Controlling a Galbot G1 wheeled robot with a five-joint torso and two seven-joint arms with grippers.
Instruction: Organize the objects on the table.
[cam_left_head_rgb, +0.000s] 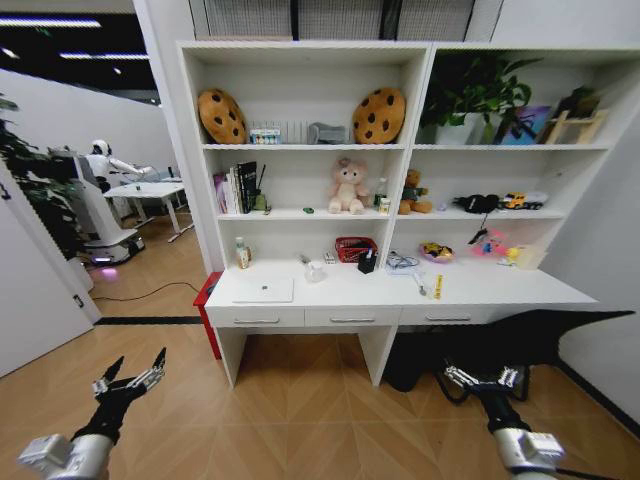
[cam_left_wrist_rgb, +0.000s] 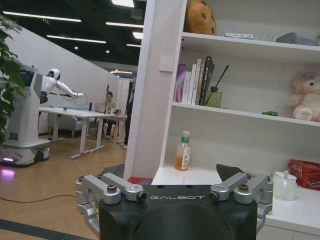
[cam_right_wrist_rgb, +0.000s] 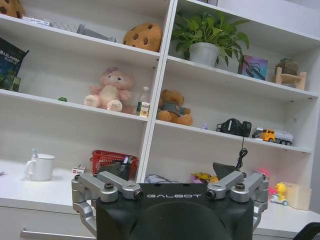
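Observation:
The white table (cam_left_head_rgb: 340, 292) stands ahead under a shelf unit. On it lie a shut silver laptop (cam_left_head_rgb: 262, 290) at the left, a small white-capped bottle (cam_left_head_rgb: 241, 252) behind it, and a thin pen (cam_left_head_rgb: 420, 285) toward the right. A tiny green toy (cam_left_head_rgb: 308, 210) sits on the shelf above. Both arms hang low over the floor, well short of the table. My left gripper (cam_left_head_rgb: 139, 360) and right gripper (cam_left_head_rgb: 484, 375) are open and hold nothing. The bottle (cam_left_wrist_rgb: 183, 151) and green toy (cam_left_wrist_rgb: 270, 113) also show past the left gripper (cam_left_wrist_rgb: 172, 172). The right gripper (cam_right_wrist_rgb: 172, 170) faces the shelves.
A white mug (cam_left_head_rgb: 314, 271), red basket (cam_left_head_rgb: 354, 249) and black holder (cam_left_head_rgb: 367, 262) stand mid-table, with small toys (cam_left_head_rgb: 437, 251) at the right. Plush toys, cookie cushions, books and a plant fill the shelves. Wooden floor lies between me and the table. Another robot (cam_left_head_rgb: 100, 195) stands far left.

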